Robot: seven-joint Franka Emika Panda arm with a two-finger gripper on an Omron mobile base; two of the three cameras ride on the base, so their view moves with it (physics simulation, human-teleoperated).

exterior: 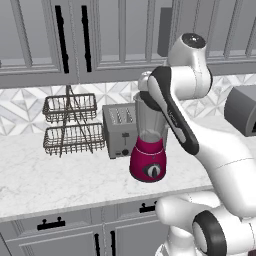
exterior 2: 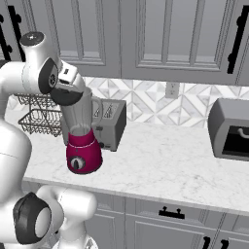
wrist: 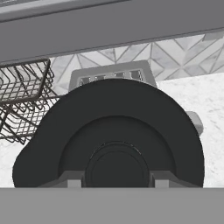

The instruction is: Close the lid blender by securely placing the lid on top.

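Left base view: blender [exterior: 148, 150] stands on the counter [exterior: 60, 180], touching or just in front of the toaster [exterior: 120, 129], right of the wire basket rack [exterior: 70, 125]. My forearm crosses the jar's upper right; wrist bent down over the jar mouth.

Right base view: gripper [exterior 2: 69, 95] sits at the jar top, hand tilted, pointing down. The dark lid [exterior 2: 67, 96] looks tilted and off to the side of the rim, not seated.

Hand view: lid [wrist: 109, 135] directly below me, toaster beyond it. My fingertips [wrist: 73, 178] flank the lid's centre knob, jaws part open, clamped on the knob as far as I can judge.

Step in hand: seating the lid. Best done by getting it centred and flat over the jar, pressing straight down, then releasing without dragging it sideways.
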